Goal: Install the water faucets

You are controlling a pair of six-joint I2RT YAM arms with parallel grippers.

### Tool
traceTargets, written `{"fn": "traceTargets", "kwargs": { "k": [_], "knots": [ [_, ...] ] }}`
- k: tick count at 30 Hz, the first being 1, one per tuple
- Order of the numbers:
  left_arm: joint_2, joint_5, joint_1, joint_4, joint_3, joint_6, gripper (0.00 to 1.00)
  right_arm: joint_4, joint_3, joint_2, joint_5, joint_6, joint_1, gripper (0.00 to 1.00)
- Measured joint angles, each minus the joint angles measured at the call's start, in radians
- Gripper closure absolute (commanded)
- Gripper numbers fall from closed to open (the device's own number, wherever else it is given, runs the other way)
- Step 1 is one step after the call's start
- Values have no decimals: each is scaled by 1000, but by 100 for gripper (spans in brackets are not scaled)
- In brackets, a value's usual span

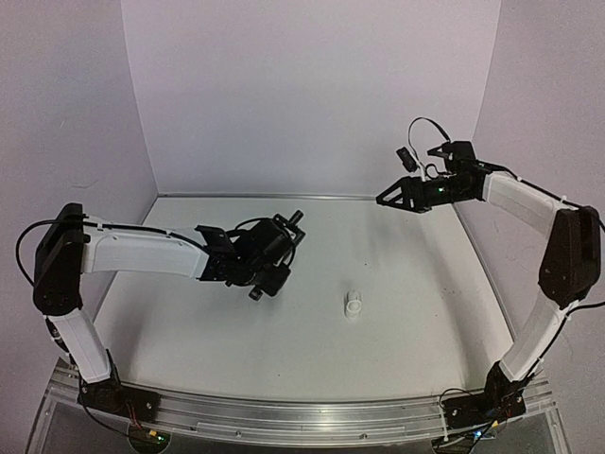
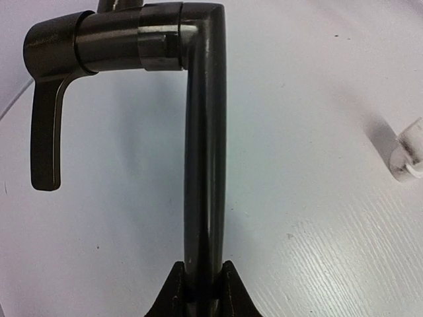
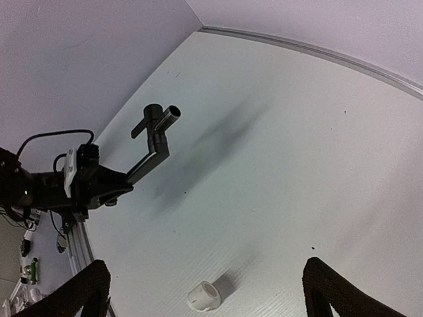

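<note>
Left wrist view gives you the clearest read: your left pincer (image 2: 201,285) is clamped on the straight leg of the black L-shaped pipe (image 2: 205,165), with a finger pressed to either side near its lower end. The pipe's short bent end turns off to the left at the top of that view, and a flat lever hangs from it. From the right wrist camera you can see the pipe held up off the table (image 3: 297,152), its shadow falling apart from it. The small white fitting (image 1: 354,304) sits on the table near the middle, well apart from the pipe and touched by nothing. Your right pincer (image 1: 393,196) is spread wide with nothing in it, raised near the back right corner.
</note>
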State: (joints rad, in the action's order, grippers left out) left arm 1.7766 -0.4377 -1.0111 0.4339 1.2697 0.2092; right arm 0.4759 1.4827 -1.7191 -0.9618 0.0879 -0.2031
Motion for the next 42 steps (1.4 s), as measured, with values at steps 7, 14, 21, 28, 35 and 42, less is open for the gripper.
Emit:
{"fn": "traceTargets", "kwargs": {
  "k": [7,14,21,28,35,42],
  "knots": [
    [-67,-38,-105,-200,-115,-190,100,-20,18,-43,-93,-109,-41,2],
    [-84,-62,-172,-346,-154,-347,100,-20,19,-44,-105,-126,-145,7],
    [-101,-75,-211,-469,-191,-432,100,-20,19,-44,-126,-110,-195,21],
    [-102,-89,-230,-522,-198,-482,100,-20,19,-44,-189,-106,-216,35],
    [-102,-109,-234,-552,-199,-505,100,-20,10,-34,-207,-99,-241,50],
    [-102,-121,-234,-559,-199,-512,100,-21,2,-18,-197,-66,-257,80]
  ]
}}
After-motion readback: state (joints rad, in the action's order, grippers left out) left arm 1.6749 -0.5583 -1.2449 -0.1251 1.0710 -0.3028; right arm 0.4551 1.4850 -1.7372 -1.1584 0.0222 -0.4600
